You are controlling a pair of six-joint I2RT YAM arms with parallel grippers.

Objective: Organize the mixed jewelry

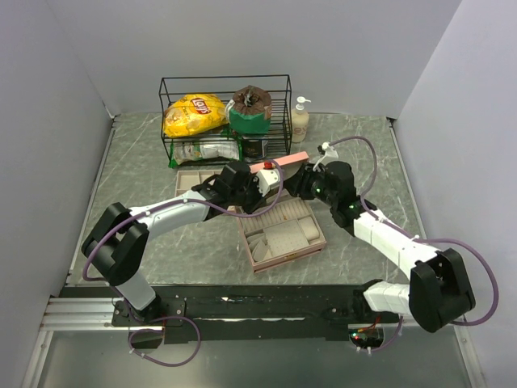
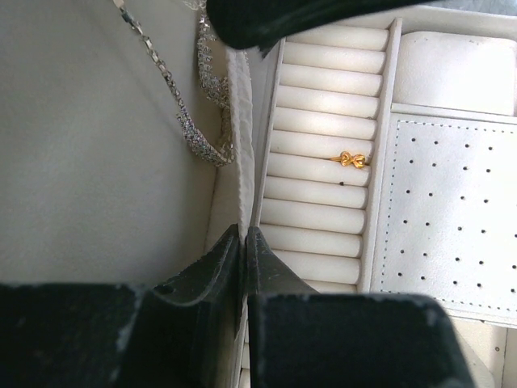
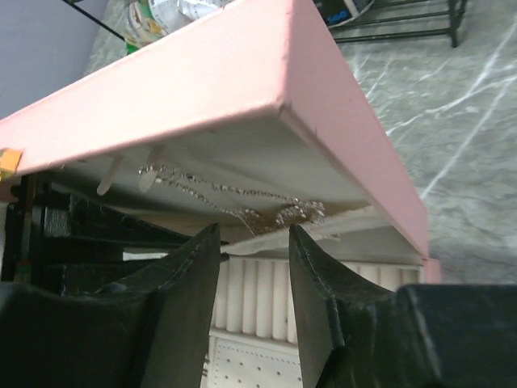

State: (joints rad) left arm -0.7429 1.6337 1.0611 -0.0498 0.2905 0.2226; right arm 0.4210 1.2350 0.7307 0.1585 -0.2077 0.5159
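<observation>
The pink box lies open at the table's middle, its lid raised between both grippers. A gold ring sits in the box's cream ring rolls, beside a perforated panel. Silver chains hang against the lid's pale lining; they also show in the right wrist view. My left gripper is shut on a thin white fabric strip at the lining's edge. My right gripper is open and empty, just under the lid, its tips below the chains.
A beige compartment tray lies left of the box, partly under my left arm. A black wire basket at the back holds a yellow chips bag and a green pouch. A lotion bottle stands to its right.
</observation>
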